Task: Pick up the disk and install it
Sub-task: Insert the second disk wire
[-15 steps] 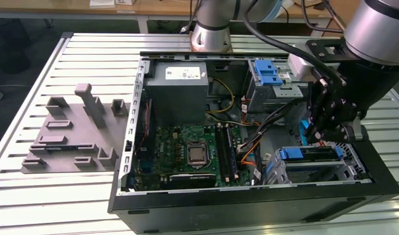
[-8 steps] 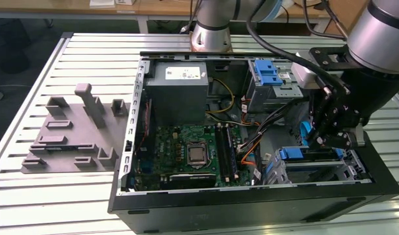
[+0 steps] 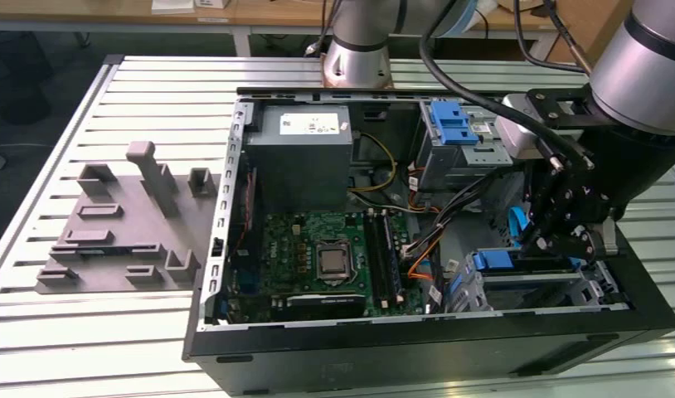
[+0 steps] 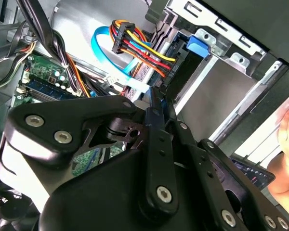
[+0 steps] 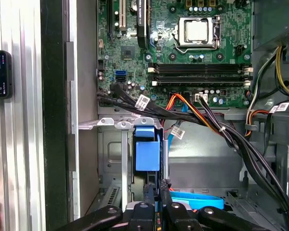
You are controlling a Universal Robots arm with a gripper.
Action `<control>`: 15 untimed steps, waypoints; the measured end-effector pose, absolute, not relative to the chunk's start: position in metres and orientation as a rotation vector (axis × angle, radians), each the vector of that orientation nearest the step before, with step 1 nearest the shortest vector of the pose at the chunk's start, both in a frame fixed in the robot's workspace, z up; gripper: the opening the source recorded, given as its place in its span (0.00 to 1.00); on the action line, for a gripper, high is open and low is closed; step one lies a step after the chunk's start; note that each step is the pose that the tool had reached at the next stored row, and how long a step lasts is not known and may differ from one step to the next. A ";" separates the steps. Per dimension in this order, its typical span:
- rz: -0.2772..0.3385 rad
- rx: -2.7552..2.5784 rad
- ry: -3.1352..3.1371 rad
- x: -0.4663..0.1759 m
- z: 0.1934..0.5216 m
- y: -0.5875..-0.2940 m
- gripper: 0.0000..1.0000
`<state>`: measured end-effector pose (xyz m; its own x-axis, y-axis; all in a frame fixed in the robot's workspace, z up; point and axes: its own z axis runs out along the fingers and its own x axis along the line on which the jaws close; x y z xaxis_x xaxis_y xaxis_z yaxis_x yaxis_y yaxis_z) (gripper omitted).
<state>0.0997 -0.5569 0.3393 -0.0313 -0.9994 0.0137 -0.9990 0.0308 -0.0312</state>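
The disk [image 5: 148,149] stands on edge in the drive bay at the front corner of the open computer case, on the exterior view's right. Its blue carrier [image 3: 496,259] faces up there. In the second wrist view the disk [image 4: 185,72] is a dark slab with a blue tab, set between the bay's metal walls. My gripper [image 3: 561,242] reaches down into the case right over this bay. In both wrist views the gripper [image 5: 158,188] has its jaws drawn together, and the fingertips [image 4: 155,98] sit at the disk's near end. Whether they pinch the carrier's edge is hidden.
Bundles of black, red and orange cables [image 5: 202,120] run beside the bay, and a blue flat cable [image 5: 197,199] lies by the fingers. The motherboard [image 3: 327,261], the grey power supply [image 3: 304,153] and a second blue-latched cage [image 3: 457,133] fill the case. A grey fixture [image 3: 128,220] lies on the slatted table.
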 end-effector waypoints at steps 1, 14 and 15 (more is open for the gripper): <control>-0.050 -2.178 2.247 0.100 0.339 -0.557 0.16; -0.039 -2.167 2.253 0.102 0.335 -0.557 0.16; -0.038 -2.167 2.253 0.102 0.335 -0.557 0.16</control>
<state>0.1017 -0.5570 0.3349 -0.0391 -0.9992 0.0060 -0.9988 0.0390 -0.0283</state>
